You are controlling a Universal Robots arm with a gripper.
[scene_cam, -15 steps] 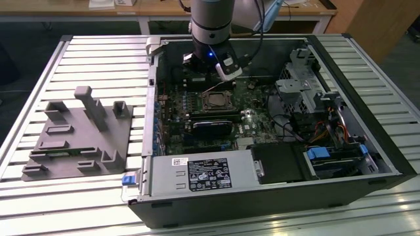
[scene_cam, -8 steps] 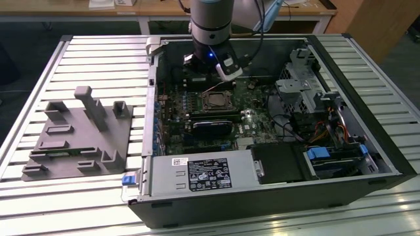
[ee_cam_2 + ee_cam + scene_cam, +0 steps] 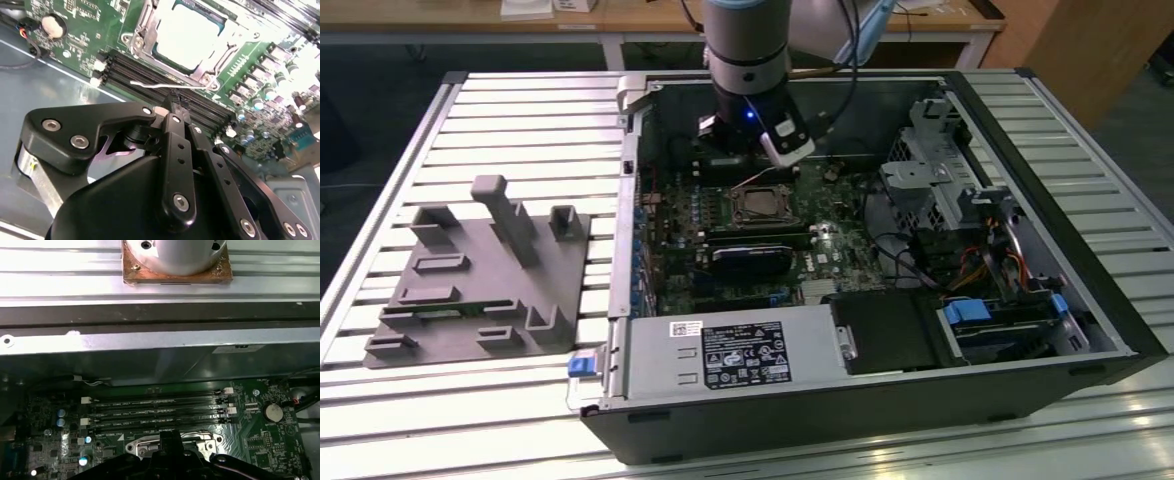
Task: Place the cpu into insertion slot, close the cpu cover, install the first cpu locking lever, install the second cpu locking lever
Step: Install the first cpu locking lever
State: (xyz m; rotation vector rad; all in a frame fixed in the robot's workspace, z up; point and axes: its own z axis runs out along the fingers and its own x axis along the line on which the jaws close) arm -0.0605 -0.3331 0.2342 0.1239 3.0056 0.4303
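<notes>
Fingers point(image 3: 174, 125) are pressed together with nothing seen between them. Their tips are low over the board point(image 3: 80, 25), just beside a thin lever point(image 3: 160, 85) at the edge of the slot point(image 3: 738, 207). Whether tip and lever touch I cannot tell.

Largest is the slatted metal surface point(image 3: 480, 120). It carries an open case point(image 3: 854, 410) and, at 9 o'clock of the case in the exterior view, a grey fixture point(image 3: 480, 270). The green board lies inside the case, with the slot near its middle. In the exterior view the arm point(image 3: 750, 60) hangs at 12 o'clock of the slot, so the slot lies close by toward 6 o'clock from the fingers.

The cover point(image 3: 141, 27) looks to be down flat on the slot. It frames the cpu point(image 3: 192, 32), whose pale face shows through the open centre. By my reading the cpu is seated and the cover closed.

Smallest is the lever, a bent wire along the slot's 12 o'clock edge, between the slot and the memory slots point(image 3: 155, 410). Its long axis runs 8 to 2 in the exterior view's terms, across the line from fingers to slot. I judge the work to be at the lever stage, but I cannot tell whether this wire is hooked down.
</notes>
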